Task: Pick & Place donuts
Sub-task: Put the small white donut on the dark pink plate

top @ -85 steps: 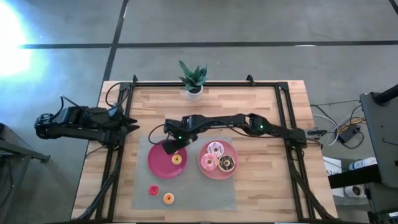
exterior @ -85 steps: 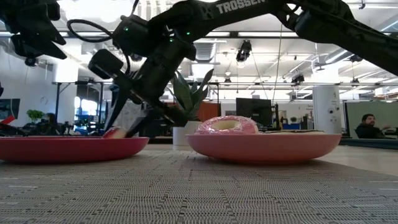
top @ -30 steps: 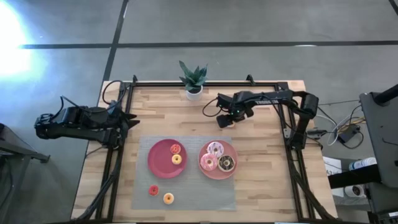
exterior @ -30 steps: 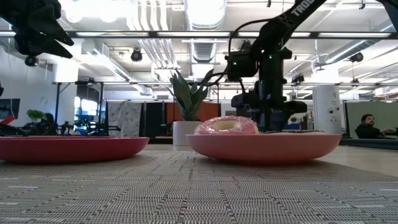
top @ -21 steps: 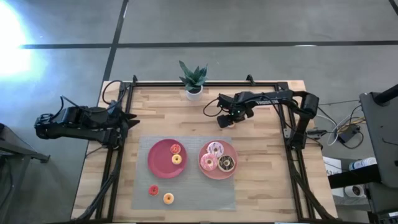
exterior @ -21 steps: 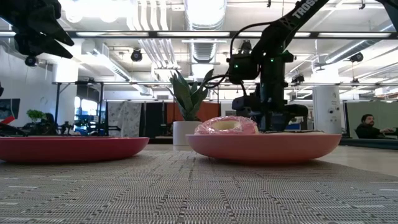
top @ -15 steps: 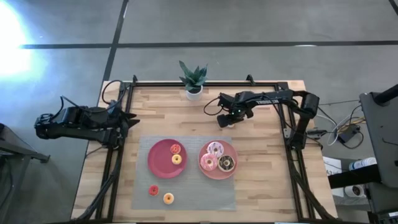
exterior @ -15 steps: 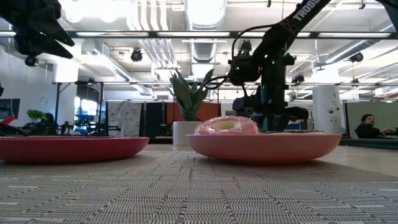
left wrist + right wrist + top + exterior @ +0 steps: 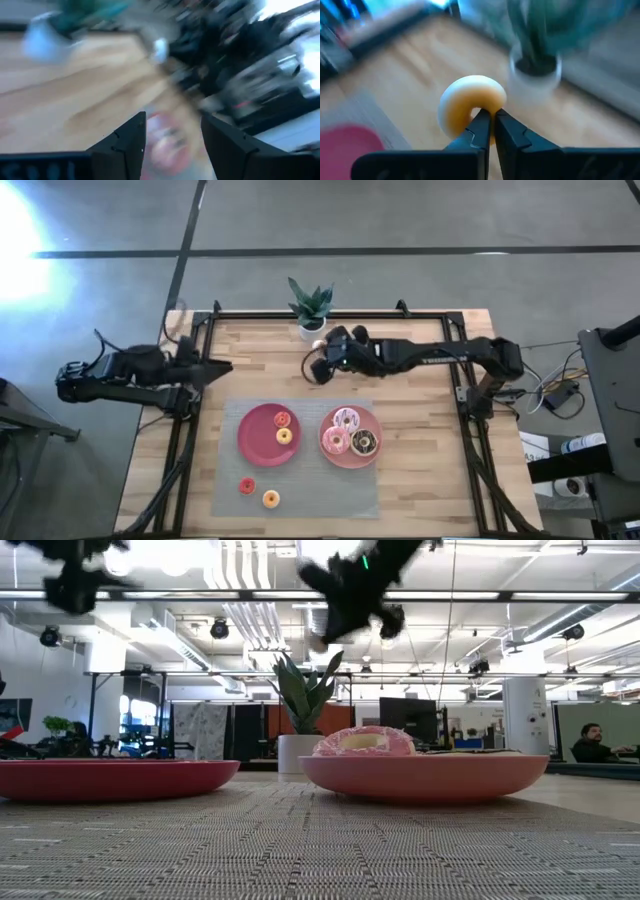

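At centre frame of the high view, the right gripper (image 9: 487,125) is clenched on a smooth yellow ring donut (image 9: 470,102), near the leafy potted plant (image 9: 310,305). The left gripper (image 9: 225,367) stands released at left. Other donuts lie on round plates: red (image 9: 255,442) and pink (image 9: 337,455).

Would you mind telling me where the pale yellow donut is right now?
The pale yellow donut is clamped in the right pincer, held above the bare wood just in front of the potted plant, behind the two plates.
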Tool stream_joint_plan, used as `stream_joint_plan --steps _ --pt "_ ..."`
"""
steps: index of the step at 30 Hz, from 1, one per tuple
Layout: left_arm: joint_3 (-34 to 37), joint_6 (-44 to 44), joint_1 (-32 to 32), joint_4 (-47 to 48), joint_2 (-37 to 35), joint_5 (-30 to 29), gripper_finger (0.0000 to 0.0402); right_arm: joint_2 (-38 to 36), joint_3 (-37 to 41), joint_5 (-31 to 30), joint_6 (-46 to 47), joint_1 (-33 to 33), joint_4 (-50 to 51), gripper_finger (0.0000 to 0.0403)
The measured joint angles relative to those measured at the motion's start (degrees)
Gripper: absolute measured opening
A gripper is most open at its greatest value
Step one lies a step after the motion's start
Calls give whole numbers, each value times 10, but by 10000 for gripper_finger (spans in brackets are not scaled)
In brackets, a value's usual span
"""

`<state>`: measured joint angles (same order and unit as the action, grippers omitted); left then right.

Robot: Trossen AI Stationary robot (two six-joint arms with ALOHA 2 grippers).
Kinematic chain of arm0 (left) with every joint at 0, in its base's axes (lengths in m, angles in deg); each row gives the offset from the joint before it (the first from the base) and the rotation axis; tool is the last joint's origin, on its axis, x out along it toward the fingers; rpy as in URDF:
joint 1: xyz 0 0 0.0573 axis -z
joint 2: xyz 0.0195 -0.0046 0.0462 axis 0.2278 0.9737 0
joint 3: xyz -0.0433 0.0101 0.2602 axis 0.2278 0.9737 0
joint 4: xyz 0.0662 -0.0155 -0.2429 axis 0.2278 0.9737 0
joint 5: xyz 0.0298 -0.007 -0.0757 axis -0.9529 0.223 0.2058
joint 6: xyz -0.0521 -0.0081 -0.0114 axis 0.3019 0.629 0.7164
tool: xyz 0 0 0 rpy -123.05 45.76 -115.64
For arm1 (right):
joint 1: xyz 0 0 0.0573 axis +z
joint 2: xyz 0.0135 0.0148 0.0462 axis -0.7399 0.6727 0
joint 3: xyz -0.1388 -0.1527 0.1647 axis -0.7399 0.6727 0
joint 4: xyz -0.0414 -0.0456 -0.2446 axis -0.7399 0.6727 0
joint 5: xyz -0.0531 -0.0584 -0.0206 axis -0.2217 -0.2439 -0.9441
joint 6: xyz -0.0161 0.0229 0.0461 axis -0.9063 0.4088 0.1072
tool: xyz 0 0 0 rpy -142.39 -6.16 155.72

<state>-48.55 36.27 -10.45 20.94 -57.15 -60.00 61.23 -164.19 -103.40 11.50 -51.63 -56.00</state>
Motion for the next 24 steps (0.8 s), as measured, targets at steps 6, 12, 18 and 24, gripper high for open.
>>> stream_joint_plan --steps 6,12,18,24 --pt "0 -14 -6 -177 18 9 146 5 -85 -185 -160 70 -147 11" --pt "0 12 -9 -275 38 66 139 5 -117 -216 -424 109 -366 11" --pt "0 36 -18 -364 74 147 139 9 -148 -171 -483 121 -393 11" --pt "0 79 -52 -500 142 260 139 75 -211 -158 -517 130 -387 13"
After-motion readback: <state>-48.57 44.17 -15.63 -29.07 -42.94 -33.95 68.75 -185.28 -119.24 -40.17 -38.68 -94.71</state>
